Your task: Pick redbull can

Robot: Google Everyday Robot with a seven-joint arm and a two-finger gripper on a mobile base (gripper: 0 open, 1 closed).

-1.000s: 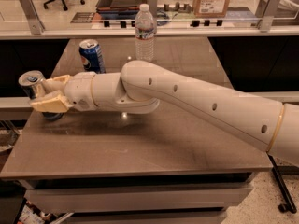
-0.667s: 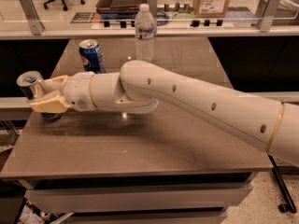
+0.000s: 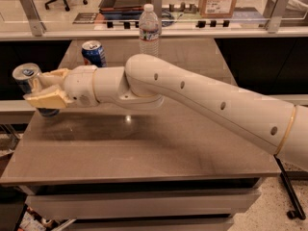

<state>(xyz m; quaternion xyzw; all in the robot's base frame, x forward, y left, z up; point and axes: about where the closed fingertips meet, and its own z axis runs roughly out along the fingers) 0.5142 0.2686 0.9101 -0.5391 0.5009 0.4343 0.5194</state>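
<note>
The redbull can [image 3: 26,75] is a slim can with a silver top, at the table's far left edge. My gripper [image 3: 35,87] is shut on the can, with one tan finger [image 3: 54,74] behind it and the other [image 3: 44,99] in front. The fingers hide most of the can's body. Only its top and a dark blue bottom end show. It leans slightly to the left. My white arm reaches in from the right across the table [image 3: 144,148].
A wider blue Pepsi can [image 3: 94,53] stands behind my wrist at the table's back left. A clear water bottle [image 3: 149,30] stands at the back middle. A counter with a glass rail, boxes and trays runs behind the table.
The gripper, with the can in it, has shifted a little up and to the left. The Pepsi can and the bottle have not moved.
</note>
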